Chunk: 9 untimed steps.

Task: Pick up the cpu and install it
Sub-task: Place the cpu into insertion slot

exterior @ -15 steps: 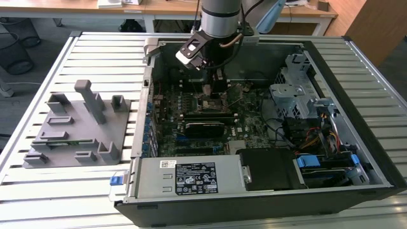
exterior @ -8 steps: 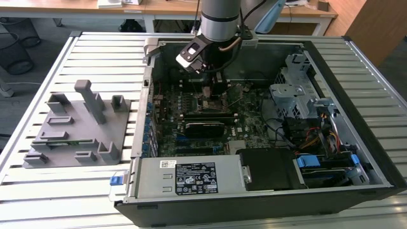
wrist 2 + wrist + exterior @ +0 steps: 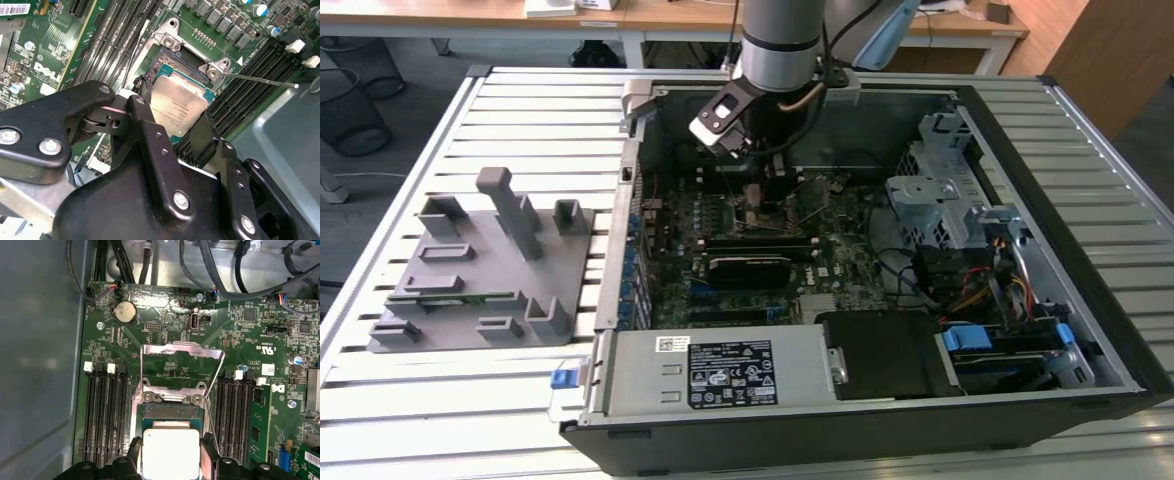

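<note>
The cpu, a flat square chip with a shiny silver top, sits between my two black fingers, which press on its opposite edges. In the first wrist view the cpu hangs over the near part of the black-framed motherboard socket, whose far strip is still uncovered. I cannot tell whether the chip rests in the socket or hovers just above it. The socket's metal load plate stands flipped up. In the exterior view my gripper reaches down into the open computer case over the board's middle.
Memory slots run along both sides of the socket, and a thin lever rod sticks out beside it. Cables cross the case's far wall. A grey fixture block lies on the slatted table at the exterior view's left. A drive cage stands at the right.
</note>
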### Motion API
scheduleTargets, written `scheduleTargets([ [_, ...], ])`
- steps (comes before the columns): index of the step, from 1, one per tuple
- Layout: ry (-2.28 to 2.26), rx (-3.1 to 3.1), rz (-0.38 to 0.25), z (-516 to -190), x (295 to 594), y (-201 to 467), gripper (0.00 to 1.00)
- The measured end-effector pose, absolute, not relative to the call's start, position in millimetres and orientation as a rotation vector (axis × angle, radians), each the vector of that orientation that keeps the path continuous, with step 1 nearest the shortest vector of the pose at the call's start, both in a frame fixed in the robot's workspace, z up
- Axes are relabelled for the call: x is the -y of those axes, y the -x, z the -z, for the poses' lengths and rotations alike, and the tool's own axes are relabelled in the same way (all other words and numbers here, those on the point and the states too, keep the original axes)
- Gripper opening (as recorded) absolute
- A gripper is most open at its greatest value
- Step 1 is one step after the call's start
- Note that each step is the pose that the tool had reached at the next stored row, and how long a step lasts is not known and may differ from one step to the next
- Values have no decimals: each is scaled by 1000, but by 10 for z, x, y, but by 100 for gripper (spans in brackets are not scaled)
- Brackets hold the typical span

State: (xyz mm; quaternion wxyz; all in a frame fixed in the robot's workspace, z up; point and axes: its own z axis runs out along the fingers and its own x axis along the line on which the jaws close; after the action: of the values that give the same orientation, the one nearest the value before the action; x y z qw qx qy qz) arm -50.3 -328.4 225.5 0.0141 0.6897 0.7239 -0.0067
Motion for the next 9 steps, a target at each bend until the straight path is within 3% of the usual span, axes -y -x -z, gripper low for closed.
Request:
scheduleTargets([
  [9, -2157, -2245, 21, -2152, 3283, 503, 54],
])
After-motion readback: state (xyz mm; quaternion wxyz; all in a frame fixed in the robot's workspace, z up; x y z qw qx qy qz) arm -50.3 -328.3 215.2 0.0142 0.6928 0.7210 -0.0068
